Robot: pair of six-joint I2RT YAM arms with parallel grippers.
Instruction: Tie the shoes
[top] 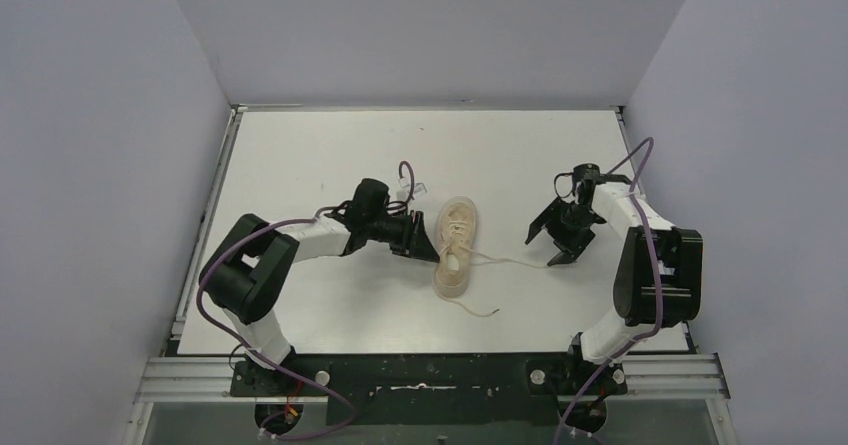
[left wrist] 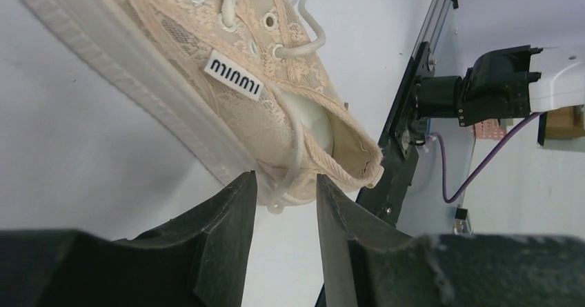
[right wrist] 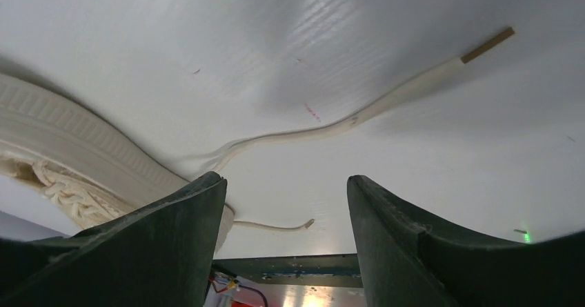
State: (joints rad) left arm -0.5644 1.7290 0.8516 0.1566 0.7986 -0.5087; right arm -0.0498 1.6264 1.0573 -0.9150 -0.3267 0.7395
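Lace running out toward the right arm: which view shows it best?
Right wrist: the lace lies flat on the table from the sole to its brown tip, beyond the open jaws. Top external shows only a thin line between the shoe and the right gripper. Left wrist shows none of that stretch.

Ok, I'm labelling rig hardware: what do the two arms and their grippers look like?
Both the left arm and right arm are white-shelled links between bulky black joint housings, each trailed by a purple cable. The left gripper and right gripper are matte black, with two wedge-shaped fingers; no markings show.
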